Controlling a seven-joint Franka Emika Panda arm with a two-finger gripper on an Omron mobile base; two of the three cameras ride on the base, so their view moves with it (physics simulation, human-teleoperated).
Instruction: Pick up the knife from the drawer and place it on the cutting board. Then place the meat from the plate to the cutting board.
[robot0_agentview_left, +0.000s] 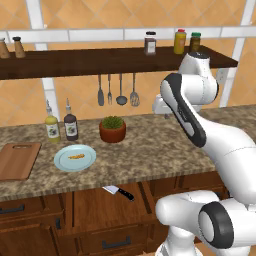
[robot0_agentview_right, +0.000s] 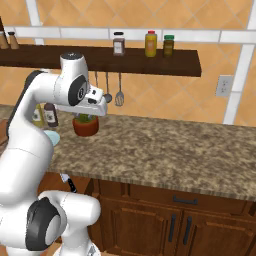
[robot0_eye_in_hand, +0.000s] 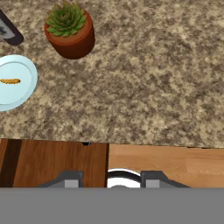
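Note:
The knife, silver blade and black handle, lies in the open drawer under the counter edge; part of it also peeks out past the arm. At the counter's left end lies the reddish cutting board. The light blue plate holds the small orange strip of meat. My gripper hangs above the counter's front edge, right of the plate and knife. Its fingertips stand apart with nothing between them, so it is open.
A terracotta pot with a green plant stands behind the plate, two bottles to its left. Ladles and spatulas hang under a shelf with jars. My own arm rises over the counter's right half.

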